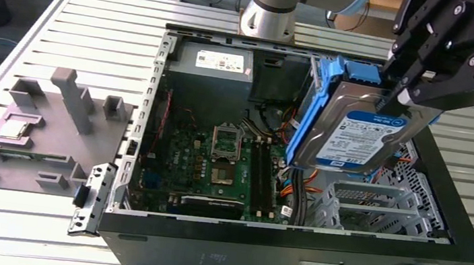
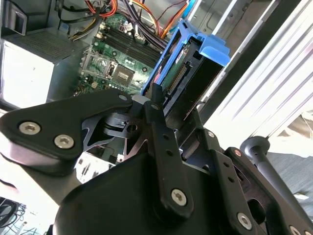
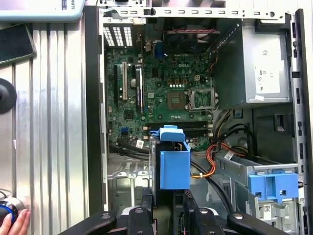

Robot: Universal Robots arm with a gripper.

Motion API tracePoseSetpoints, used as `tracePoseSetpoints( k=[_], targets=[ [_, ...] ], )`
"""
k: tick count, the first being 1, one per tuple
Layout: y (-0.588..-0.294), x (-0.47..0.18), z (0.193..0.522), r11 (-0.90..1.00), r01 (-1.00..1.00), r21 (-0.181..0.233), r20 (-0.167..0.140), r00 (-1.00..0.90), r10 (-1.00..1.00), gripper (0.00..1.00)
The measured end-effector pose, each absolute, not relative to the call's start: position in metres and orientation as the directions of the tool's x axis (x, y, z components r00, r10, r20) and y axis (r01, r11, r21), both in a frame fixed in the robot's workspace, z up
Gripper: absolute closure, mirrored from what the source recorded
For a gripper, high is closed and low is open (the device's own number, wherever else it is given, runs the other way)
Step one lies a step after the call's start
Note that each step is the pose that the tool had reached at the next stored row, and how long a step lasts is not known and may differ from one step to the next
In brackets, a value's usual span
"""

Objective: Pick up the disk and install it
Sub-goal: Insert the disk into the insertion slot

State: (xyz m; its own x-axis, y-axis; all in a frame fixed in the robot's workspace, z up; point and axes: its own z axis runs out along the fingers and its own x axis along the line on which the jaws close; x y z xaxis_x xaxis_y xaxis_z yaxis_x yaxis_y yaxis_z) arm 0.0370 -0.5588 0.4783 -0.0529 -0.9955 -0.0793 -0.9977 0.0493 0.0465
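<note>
The disk [image 1: 358, 137] is a silver hard drive with a white and blue label and blue carrier rails. It hangs tilted on edge above the open computer case [image 1: 294, 261], over the metal drive cage [image 1: 373, 203]. My gripper [image 1: 400, 98] is shut on its upper end, at the exterior view's right. In the second wrist view the black fingers [image 2: 155, 105] clamp the disk [image 2: 190, 73] with its connector edge facing outward. In the first wrist view the disk's blue carrier [image 3: 173, 166] sticks out from the gripper [image 3: 168, 203] over the motherboard [image 3: 166, 88].
Inside the case sit a grey power-supply box [image 1: 209, 68], orange and black cables [image 3: 215, 156] and another blue caddy [image 3: 273, 186] in a bay. A grey fixture [image 1: 39, 122] stands on the slatted table at the exterior view's left. A person's hand [image 3: 12, 223] rests near the table edge.
</note>
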Motion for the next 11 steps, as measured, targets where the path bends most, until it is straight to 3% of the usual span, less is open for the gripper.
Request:
tracePoseSetpoints(
  k=[11],
  targets=[
    [-0.5673, 0.0471, 0.4768, 0.060, -0.997, 0.052, -0.079, -0.064, -0.995, 0.65]
  ],
)
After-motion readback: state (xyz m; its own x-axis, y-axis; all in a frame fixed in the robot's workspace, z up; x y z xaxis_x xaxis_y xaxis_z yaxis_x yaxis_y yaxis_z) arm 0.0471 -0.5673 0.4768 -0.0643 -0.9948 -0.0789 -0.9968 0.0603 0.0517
